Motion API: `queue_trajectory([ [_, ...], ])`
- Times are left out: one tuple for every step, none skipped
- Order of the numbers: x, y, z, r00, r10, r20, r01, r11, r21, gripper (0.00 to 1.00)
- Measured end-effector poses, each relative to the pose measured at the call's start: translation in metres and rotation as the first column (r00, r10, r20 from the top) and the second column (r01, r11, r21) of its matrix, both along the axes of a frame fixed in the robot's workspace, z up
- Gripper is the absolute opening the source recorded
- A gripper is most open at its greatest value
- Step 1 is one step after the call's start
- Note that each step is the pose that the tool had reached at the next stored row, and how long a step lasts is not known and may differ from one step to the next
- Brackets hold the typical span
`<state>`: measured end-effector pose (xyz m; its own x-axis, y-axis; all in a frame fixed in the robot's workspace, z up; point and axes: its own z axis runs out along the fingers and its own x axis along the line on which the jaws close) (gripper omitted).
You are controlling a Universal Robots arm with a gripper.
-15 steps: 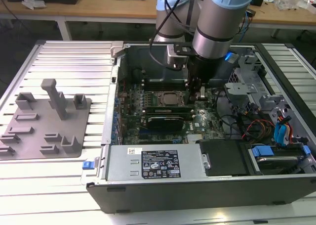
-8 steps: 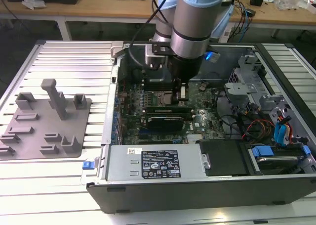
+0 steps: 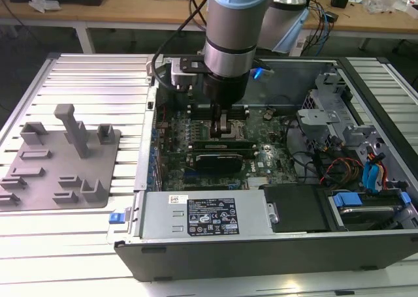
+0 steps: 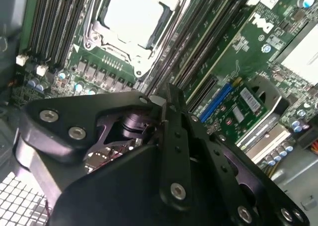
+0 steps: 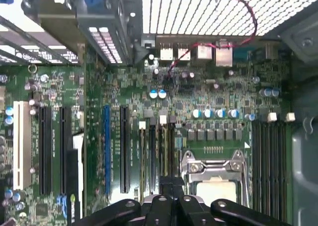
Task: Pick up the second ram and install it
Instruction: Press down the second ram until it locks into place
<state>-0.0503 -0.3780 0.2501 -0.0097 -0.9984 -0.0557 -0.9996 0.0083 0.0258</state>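
My gripper (image 3: 222, 132) reaches down into the open computer case (image 3: 261, 251), over the memory slots beside the processor socket (image 5: 214, 172). Its fingers are drawn together on the second ram (image 3: 240, 142), a long, thin dark stick standing on edge along a slot. In the first wrist view the gripper (image 5: 171, 182) sits over the slot row next to the socket, and the ram (image 5: 170, 149) runs away from the fingertips. In the second wrist view the gripper (image 4: 166, 92) hides the part of the stick under it. The silver-topped processor (image 4: 131, 15) lies just beyond.
A grey moulded tray (image 3: 62, 173) with upright posts lies on the slatted table at the exterior view's left. Inside the case are a black cooler block (image 3: 219, 160), a power supply (image 3: 202, 212), drive bays (image 3: 326, 114) and loose cables (image 3: 339, 166) toward the exterior view's right.
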Motion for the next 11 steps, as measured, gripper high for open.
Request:
queue_trajectory([
  [0.000, 0.0000, 0.0000, 1.0000, 0.000, -0.0001, 0.000, 1.0000, 0.0000, 0.08],
  [0.000, 0.0000, 0.0000, 1.0000, 0.000, 0.0000, 0.000, 1.0000, 0.0000, 0.08],
  [-0.003, -0.0001, -0.0009, 1.0000, 0.000, 0.0004, 0.000, 1.0000, 0.0002, 0.08],
  [-0.007, -0.0001, -0.0026, 1.0000, 0.000, 0.0021, 0.000, 1.0000, -0.0002, 0.08],
  [-0.007, -0.0001, -0.0037, 1.0000, 0.000, 0.0027, 0.000, 1.0000, -0.0001, 0.08],
  [-0.007, -0.0001, -0.0067, 1.0000, 0.001, 0.0034, -0.001, 1.0000, 0.0000, 0.08],
  [-0.007, 0.0000, -0.0073, 1.0000, 0.001, 0.0034, -0.001, 1.0000, 0.0000, 0.08],
  [-0.007, 0.0000, -0.0092, 1.0000, 0.001, 0.0034, -0.001, 1.0000, 0.0000, 0.08],
  [-0.007, 0.0000, -0.0107, 1.0000, 0.001, 0.0035, -0.001, 1.0000, 0.0001, 0.08],
  [-0.007, 0.0000, -0.0120, 1.0000, 0.001, 0.0035, -0.001, 1.0000, 0.0001, 0.08],
  [-0.007, -0.0001, -0.0121, 1.0000, 0.001, 0.0033, -0.001, 1.0000, -0.0001, 0.08],
])
